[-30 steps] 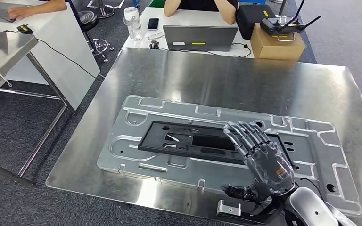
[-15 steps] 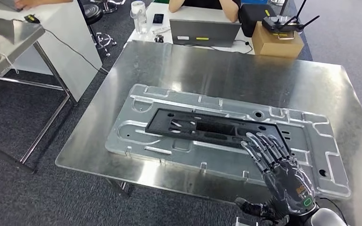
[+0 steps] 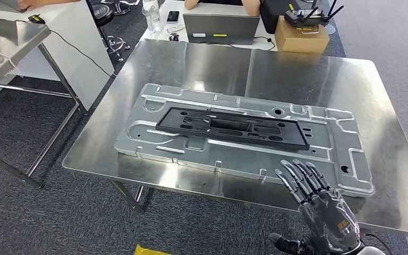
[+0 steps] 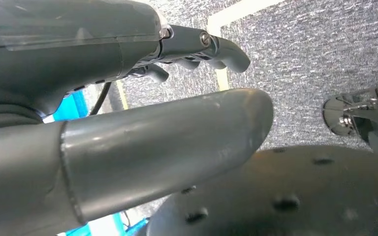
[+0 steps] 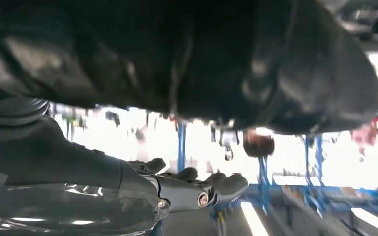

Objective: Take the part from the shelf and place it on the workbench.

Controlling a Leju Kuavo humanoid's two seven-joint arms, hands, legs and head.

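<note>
Our right hand (image 3: 324, 212) is dark grey, with slim segmented fingers (image 3: 297, 180) and a small orange mark on its back — glossy under a clear cover. Our left hand (image 4: 128, 142) shows a thick grey thumb and a silver screw.

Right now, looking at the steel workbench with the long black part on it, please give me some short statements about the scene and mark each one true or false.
1. The long black plastic part lies on the silver metal fixture plate. True.
2. The right hand holds the black part. False: it is apart from the part, near the table's front edge, fingers spread and holding nothing.
3. The fixture plate rests on the shiny steel workbench. True.
4. A brown cardboard box stands on the fixture plate. False: it stands beyond the workbench's far edge.
5. The grey laptop lies on the steel workbench. False: it is on the white desk behind.
</note>
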